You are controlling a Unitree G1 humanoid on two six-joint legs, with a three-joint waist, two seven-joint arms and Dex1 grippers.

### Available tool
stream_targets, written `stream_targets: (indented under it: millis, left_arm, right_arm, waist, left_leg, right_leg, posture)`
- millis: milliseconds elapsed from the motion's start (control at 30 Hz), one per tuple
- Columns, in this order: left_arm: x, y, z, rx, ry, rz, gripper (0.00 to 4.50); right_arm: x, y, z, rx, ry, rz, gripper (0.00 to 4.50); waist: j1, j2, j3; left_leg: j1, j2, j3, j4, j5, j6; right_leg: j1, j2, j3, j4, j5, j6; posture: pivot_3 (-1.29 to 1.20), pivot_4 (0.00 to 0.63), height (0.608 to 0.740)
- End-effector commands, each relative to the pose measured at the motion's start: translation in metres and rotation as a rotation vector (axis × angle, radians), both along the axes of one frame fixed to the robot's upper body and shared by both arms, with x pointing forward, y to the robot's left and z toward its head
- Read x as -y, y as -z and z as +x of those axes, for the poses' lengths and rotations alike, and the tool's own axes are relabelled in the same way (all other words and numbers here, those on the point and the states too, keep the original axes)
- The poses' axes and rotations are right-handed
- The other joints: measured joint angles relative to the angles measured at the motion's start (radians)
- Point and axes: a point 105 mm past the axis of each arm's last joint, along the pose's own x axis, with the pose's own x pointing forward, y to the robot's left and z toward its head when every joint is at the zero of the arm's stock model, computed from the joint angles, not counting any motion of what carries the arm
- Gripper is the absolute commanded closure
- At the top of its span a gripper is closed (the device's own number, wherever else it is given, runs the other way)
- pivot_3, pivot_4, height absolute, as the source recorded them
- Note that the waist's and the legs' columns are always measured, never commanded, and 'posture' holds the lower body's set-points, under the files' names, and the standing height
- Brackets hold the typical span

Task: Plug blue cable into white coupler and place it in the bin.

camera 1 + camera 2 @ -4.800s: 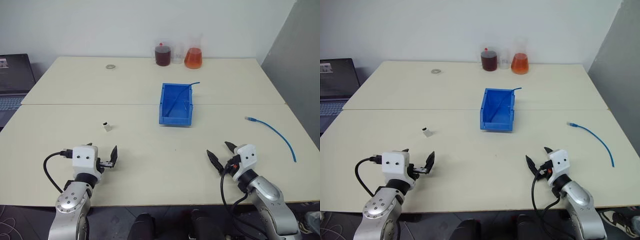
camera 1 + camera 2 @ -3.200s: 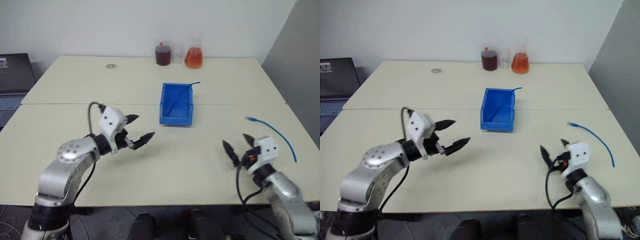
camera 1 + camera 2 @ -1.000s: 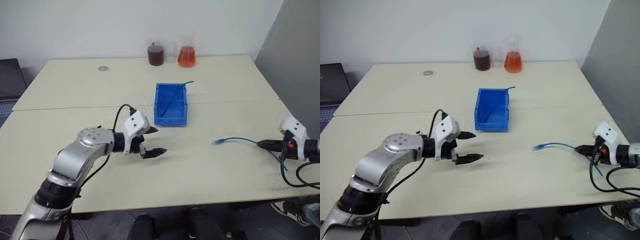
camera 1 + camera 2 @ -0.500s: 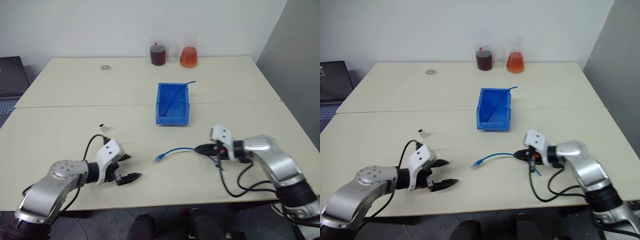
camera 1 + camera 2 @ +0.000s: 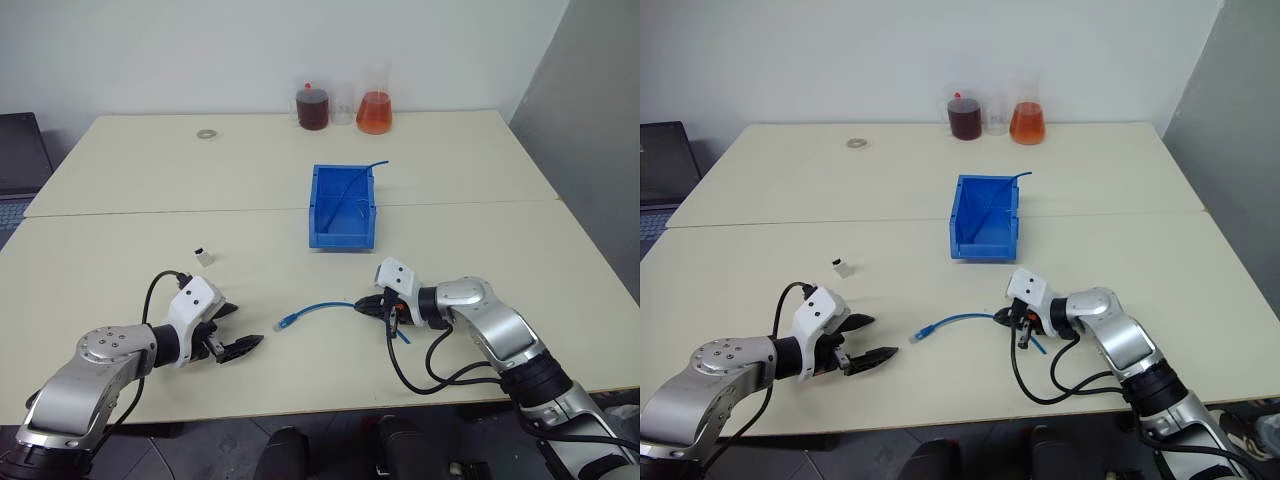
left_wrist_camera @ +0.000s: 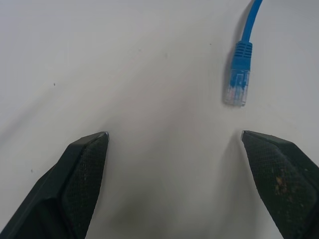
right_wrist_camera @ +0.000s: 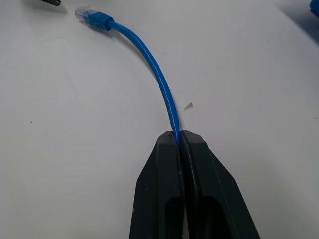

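Cream tabletop (image 5: 120,190) under a white wall; left gripper (image 5: 232,331) spread wide and empty, white coupler (image 5: 203,256) just beyond, blue cable (image 5: 318,308) pinched tight in right gripper (image 5: 366,303), bin (image 5: 341,207) farther back, flasks (image 5: 344,105) by the wall.

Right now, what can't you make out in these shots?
- white coupler: too small in the head views to show which way its socket faces.
- blue cable: the part behind the right gripper is hidden by its shut fingers and wrist.
- second cable in the bin: its lower end is hidden behind the bin's wall.
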Motion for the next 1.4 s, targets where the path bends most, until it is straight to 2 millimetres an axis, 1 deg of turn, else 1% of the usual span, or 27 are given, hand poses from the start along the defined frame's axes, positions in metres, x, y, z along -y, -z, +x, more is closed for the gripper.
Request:
stream_targets:
  millis: [33,167,233,300,400,467,567,667,833,933,1067,1133,1167,1200,1233,1300,1333,1367,1400]
  left_arm:
    - [0.007,-0.010,0.003,0.040,0.028,-0.011,0.00]
    - [0.012,-0.010,0.002,0.035,0.045,-0.018,0.00]
    - [0.015,-0.010,0.002,0.034,0.057,-0.024,0.00]
    - [0.018,-0.010,0.001,0.034,0.073,-0.030,0.00]
    - [0.024,-0.011,0.000,0.036,0.102,-0.046,0.00]
    - [0.028,-0.010,0.000,0.031,0.120,-0.063,0.00]
    - [0.037,-0.007,-0.001,0.005,0.166,-0.087,0.00]
    - [0.041,-0.001,0.001,-0.016,0.202,-0.079,0.00]
    - [0.043,0.009,0.014,-0.018,0.216,-0.037,0.00]
    - [0.043,0.015,0.011,-0.037,0.241,-0.018,0.00]
    - [0.038,0.022,0.012,-0.049,0.230,0.006,0.00]
    - [0.037,0.026,0.012,-0.066,0.230,0.011,0.37]
    - [0.038,0.030,0.011,-0.083,0.231,0.012,0.47]
    - [0.040,0.033,0.010,-0.096,0.234,0.014,0.80]
    - [0.041,0.035,0.010,-0.105,0.237,0.016,0.92]
    - [0.046,0.040,0.008,-0.121,0.241,0.018,1.46]
    - [0.048,0.042,0.008,-0.123,0.243,0.019,1.64]
    - [0.051,0.043,0.007,-0.125,0.246,0.021,1.90]
    - [0.052,0.044,0.007,-0.129,0.250,0.022,2.00]
  right_arm:
    - [-0.001,-0.013,0.004,0.031,0.014,0.027,3.60]
    - [0.001,-0.023,0.006,0.043,0.024,0.049,2.66]
    - [0.004,-0.034,0.006,0.071,0.026,0.065,2.15]
    - [0.008,-0.047,0.001,0.097,0.011,0.078,1.75]
    - [0.014,-0.062,-0.016,0.139,-0.051,0.069,0.93]
    - [0.017,-0.066,-0.031,0.159,-0.110,0.059,0.43]
    - [0.020,-0.066,-0.054,0.130,-0.179,0.061,0.43]
    - [0.022,-0.066,-0.067,0.114,-0.218,0.060,0.43]
    - [0.020,-0.070,-0.068,0.146,-0.214,0.053,0.43]
    - [0.020,-0.071,-0.067,0.154,-0.205,0.056,0.43]
    - [0.020,-0.071,-0.068,0.159,-0.196,0.051,0.43]
    - [0.021,-0.071,-0.068,0.161,-0.192,0.048,0.40]
    - [0.021,-0.071,-0.067,0.162,-0.191,0.048,0.40]
    - [0.021,-0.071,-0.068,0.162,-0.190,0.048,0.40]
    - [0.021,-0.071,-0.068,0.162,-0.189,0.048,0.40]
    - [0.020,-0.071,-0.068,0.163,-0.188,0.052,0.40]
    - [0.020,-0.071,-0.068,0.163,-0.188,0.053,0.40]
    - [0.020,-0.072,-0.068,0.163,-0.187,0.054,0.40]
    - [0.020,-0.072,-0.068,0.164,-0.186,0.054,0.40]
  waist:
    - [0.000,0.000,0.000]
    - [0.000,0.000,0.000]
    - [0.000,0.000,0.000]
    - [0.000,0.000,0.000]
    - [0.001,0.000,0.000]
    - [0.002,0.000,0.000]
    - [0.003,-0.001,0.000]
    - [0.002,-0.001,0.000]
    - [0.000,-0.001,-0.001]
    - [0.003,-0.001,-0.001]
    - [0.004,-0.001,-0.002]
    - [0.004,-0.001,-0.002]
    - [0.004,-0.001,-0.003]
    - [0.003,-0.001,-0.003]
    - [0.003,0.000,-0.003]
    - [0.003,0.000,-0.003]
    - [0.003,0.001,-0.004]
    - [0.004,0.001,-0.005]
    - [0.005,0.002,-0.005]
  left_leg:
    - [0.000,0.000,0.000,0.000,0.000,0.000]
    - [0.000,0.000,0.000,0.000,0.000,0.000]
    - [0.000,0.000,0.000,0.000,0.000,0.000]
    - [-0.001,0.000,0.000,0.000,0.000,0.000]
    - [-0.002,0.000,0.000,0.000,0.000,0.000]
    - [-0.002,0.000,0.000,0.000,0.000,0.000]
    - [-0.002,0.000,0.000,0.000,0.000,0.000]
    - [-0.002,0.000,0.000,0.000,0.000,0.000]
    - [0.000,0.000,0.000,0.000,0.000,0.000]
    - [-0.001,0.000,0.000,0.001,0.000,0.000]
    - [-0.001,-0.001,0.001,0.001,0.000,0.000]
    - [0.000,-0.001,0.000,0.001,0.000,0.000]
    - [0.000,-0.001,0.000,0.001,0.000,0.000]
    - [0.001,-0.001,0.000,0.001,0.000,0.000]
    - [0.002,-0.001,0.000,0.001,0.000,0.000]
    - [0.004,-0.001,0.000,0.000,0.000,0.000]
    - [0.004,-0.001,0.000,0.000,0.000,0.000]
    - [0.004,-0.001,0.000,0.000,0.000,0.000]
    - [0.004,-0.001,0.000,0.000,0.000,0.000]
  right_leg:
    - [0.000,0.000,0.000,0.000,0.000,0.000]
    - [0.000,0.000,0.000,0.000,0.000,0.000]
    - [-0.001,0.000,0.000,0.001,0.000,0.000]
    - [-0.001,0.000,0.000,0.001,0.000,0.000]
    - [-0.002,0.000,0.000,0.000,0.000,0.000]
    - [-0.002,0.000,0.000,0.000,0.000,0.000]
    - [-0.002,0.000,0.000,-0.001,0.000,0.000]
    - [-0.002,0.000,0.000,0.000,0.000,0.000]
    - [-0.001,0.001,-0.001,0.001,0.002,0.000]
    - [-0.001,0.001,-0.001,0.001,0.002,0.000]
    - [-0.001,0.001,-0.001,0.001,0.002,0.001]
    - [-0.001,0.001,-0.001,0.001,0.002,0.001]
    - [0.000,0.001,-0.001,0.001,0.002,0.001]
    - [0.000,0.001,-0.001,0.001,0.002,0.001]
    - [0.001,0.001,-0.001,0.001,0.002,0.001]
    - [0.003,0.001,-0.001,0.000,0.002,0.001]
    - [0.003,0.001,-0.001,0.000,0.002,0.001]
    - [0.004,0.001,-0.001,0.000,0.002,0.001]
    - [0.004,0.001,-0.001,0.000,0.002,0.001]
  posture:
    - [0.00,0.150,0.740]
    - [0.00,0.150,0.740]
    - [0.00,0.150,0.740]
    - [0.00,0.150,0.740]
    - [0.00,0.150,0.740]
    - [0.00,0.150,0.740]
    - [0.00,0.150,0.740]
    - [0.00,0.150,0.740]
    - [0.00,0.150,0.740]
    - [0.00,0.150,0.740]
    - [0.00,0.150,0.740]
    - [0.00,0.150,0.740]
    - [0.00,0.150,0.740]
    - [0.00,0.150,0.740]
    - [0.00,0.150,0.740]
    - [0.00,0.150,0.740]
    - [0.00,0.150,0.740]
    - [0.00,0.150,0.740]
    - [0.00,0.150,0.740]
